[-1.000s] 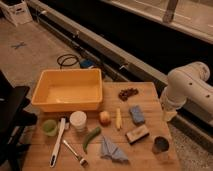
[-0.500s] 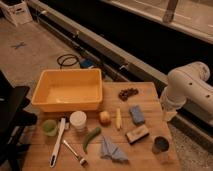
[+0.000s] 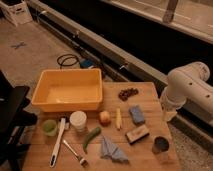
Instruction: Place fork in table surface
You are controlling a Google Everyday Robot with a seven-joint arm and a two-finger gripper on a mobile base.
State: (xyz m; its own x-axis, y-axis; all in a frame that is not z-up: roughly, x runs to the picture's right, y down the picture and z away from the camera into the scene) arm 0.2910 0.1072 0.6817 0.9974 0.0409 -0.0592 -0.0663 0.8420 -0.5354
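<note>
Lying on table surface [image 3: 142, 102], fork [image 3: 74, 151] beside green pepper [image 3: 91, 138]; gripper at arm's end, part open.

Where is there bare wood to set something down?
Bare table surface: the right edge between dark cluster, blue sponge and dark cup; the front-left corner beside the white utensil. Crowded: the front row from green cup to cloth, fork included. Gripper in view at the end of the arm, at right.
</note>
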